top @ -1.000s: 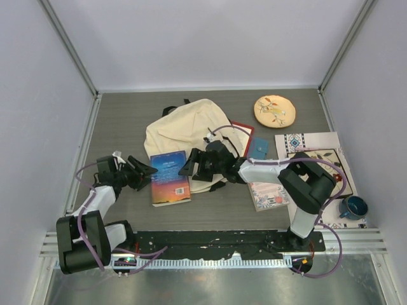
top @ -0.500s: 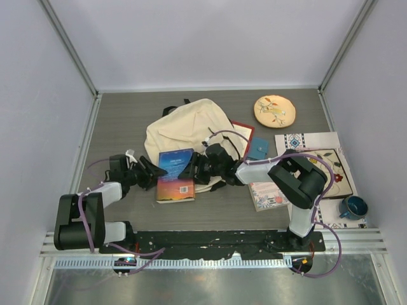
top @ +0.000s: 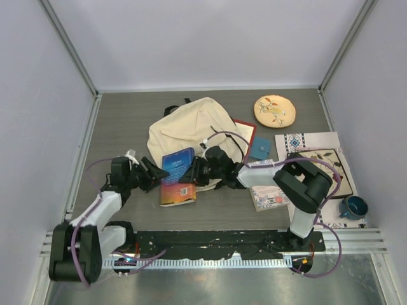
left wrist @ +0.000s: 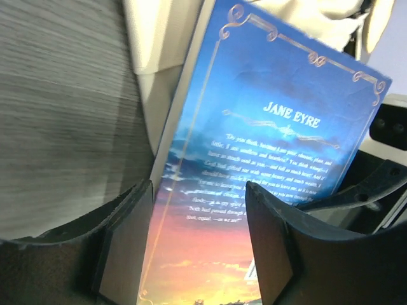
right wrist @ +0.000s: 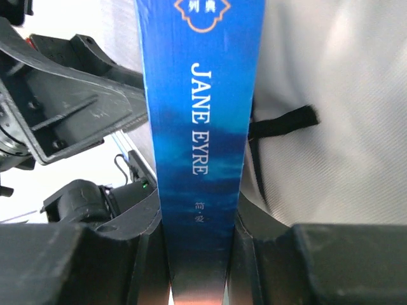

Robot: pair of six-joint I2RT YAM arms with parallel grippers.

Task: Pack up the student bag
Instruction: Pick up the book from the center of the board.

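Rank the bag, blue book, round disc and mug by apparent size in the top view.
1. bag
2. blue book, held tilted, so its lead over the disc is unsure
3. round disc
4. mug

On the worktop: one student bag, cream with thin black straps.

Three books for certain:
- one blue Jane Eyre book
- one red-edged book, partly under the bag
- one pale-covered book, beneath the right arm

Also one small blue flat item, booklet or card, not clear which. One round embroidered disc. One flat patterned mat. One dark blue mug.

Two arms, one gripper apiece: left gripper and right gripper, two fingers on each.
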